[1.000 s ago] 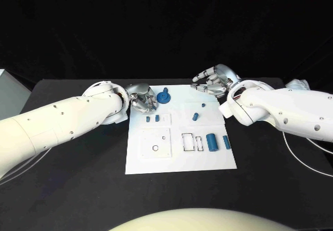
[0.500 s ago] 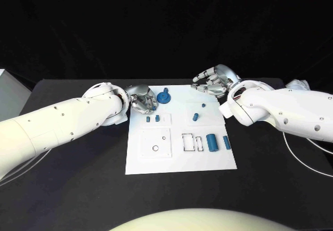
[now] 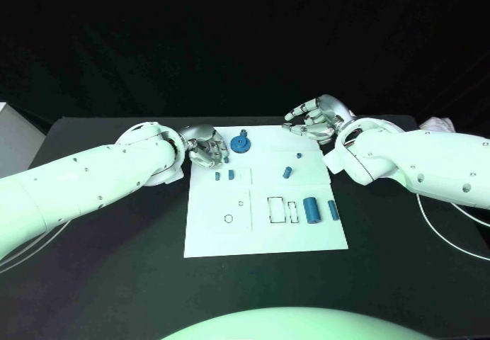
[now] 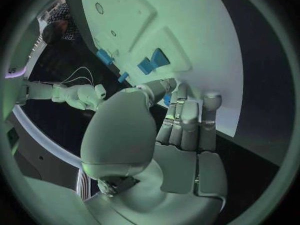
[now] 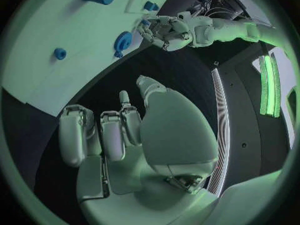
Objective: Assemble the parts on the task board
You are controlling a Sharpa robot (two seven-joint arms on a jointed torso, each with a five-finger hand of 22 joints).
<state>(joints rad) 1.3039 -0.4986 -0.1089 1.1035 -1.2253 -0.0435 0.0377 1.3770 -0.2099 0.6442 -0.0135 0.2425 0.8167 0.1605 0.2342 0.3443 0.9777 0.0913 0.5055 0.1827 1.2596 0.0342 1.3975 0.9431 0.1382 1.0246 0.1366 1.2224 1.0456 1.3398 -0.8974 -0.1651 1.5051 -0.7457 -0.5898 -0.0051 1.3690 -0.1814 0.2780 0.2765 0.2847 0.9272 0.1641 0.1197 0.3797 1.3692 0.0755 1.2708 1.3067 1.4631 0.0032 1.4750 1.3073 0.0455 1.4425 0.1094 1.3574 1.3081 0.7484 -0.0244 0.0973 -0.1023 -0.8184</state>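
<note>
The white task board [image 3: 268,237] lies in the middle of the table. A round blue part [image 3: 241,144] sits near its far left corner; it is also in the right wrist view [image 5: 122,41]. My left hand [image 3: 207,147] hovers just left of that part with its fingers curled in, and I see nothing held. In the left wrist view a blue sliver [image 4: 167,99] peeks past the fingers [image 4: 187,120]. My right hand [image 3: 316,119] hangs over the board's far right corner, fingers curled and empty. Two small blue pieces [image 3: 224,174], another [image 3: 288,171], and two blue cylinders [image 3: 311,210] lie on the board.
Rectangular recesses [image 3: 277,210] and small holes [image 3: 228,218] mark the board's near half. A white box [image 3: 8,138] stands at the table's left edge. A pale bundle [image 3: 439,124] and a thin cable [image 3: 449,230] lie on the right side.
My left hand has crept slightly left and toward the near edge, away from the round blue part. The right hand and the parts on the board have stayed put.
</note>
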